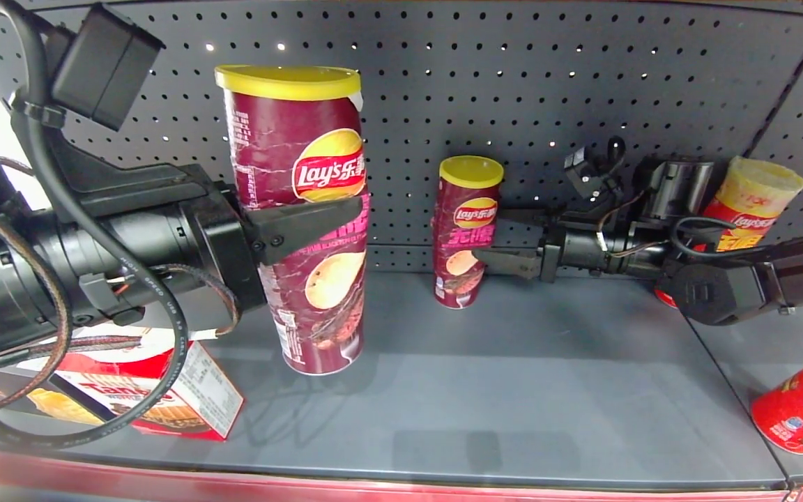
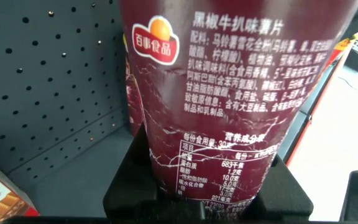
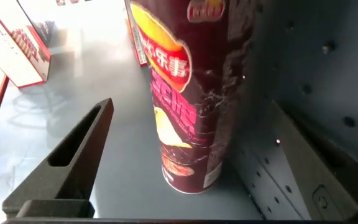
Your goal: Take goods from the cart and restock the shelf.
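Chip can, probably light, stiff-walled and slick, is clamped at mid-body in the left gripper, nearly upright over the shelf's left part; a gentle grip there should avoid denting. Farther right, a second chip can stands by the pegboard, with the right gripper spread wide around it, not pinching.

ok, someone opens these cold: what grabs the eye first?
The maroon chip can clamped in the left gripper, up close at the front left of the shelf. Behind it, a second maroon can stands near the pegboard between the open fingers of the right gripper. A red can stands upright at the far right.
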Tool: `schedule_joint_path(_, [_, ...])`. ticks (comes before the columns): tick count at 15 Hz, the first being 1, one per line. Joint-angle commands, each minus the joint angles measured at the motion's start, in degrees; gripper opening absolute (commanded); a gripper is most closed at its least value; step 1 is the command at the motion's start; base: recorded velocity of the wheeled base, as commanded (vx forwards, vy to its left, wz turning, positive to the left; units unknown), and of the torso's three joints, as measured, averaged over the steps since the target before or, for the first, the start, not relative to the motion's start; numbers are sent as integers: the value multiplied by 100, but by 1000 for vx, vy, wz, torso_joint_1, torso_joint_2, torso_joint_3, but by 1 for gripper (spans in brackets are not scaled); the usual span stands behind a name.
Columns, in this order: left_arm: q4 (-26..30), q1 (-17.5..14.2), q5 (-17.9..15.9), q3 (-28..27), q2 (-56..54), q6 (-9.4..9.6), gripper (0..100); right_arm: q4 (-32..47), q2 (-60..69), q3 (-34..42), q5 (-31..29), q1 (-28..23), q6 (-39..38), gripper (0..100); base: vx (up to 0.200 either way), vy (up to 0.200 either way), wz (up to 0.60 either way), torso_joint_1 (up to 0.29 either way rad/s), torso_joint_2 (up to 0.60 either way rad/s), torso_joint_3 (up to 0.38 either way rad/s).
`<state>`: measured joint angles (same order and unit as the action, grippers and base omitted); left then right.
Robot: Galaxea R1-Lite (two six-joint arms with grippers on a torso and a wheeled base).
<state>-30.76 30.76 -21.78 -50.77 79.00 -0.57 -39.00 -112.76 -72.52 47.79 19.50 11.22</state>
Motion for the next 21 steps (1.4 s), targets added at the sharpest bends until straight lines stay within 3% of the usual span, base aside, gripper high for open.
schedule_joint_path(1, [0,9,-1,-3,-7,-4,0,-3,-141,-25,3,53,3,100,0,0,0,0,0,0])
schedule_joint_path(19, [0,-35,16,24,11,-13,0,-389,-1169,-535,3,370,3,100,0,0,0,0,0,0])
schedule_joint_path(20, [0,-35,16,15,11,-13,0,-477,-1213,-544,3,387,-23,0,0,0,0,0,0,0])
schedule_joint_path(21, [-9,-35,16,15,37,-4,0,-477,-1231,-544,-41,440,-49,0,0,0,0,0,0,0])
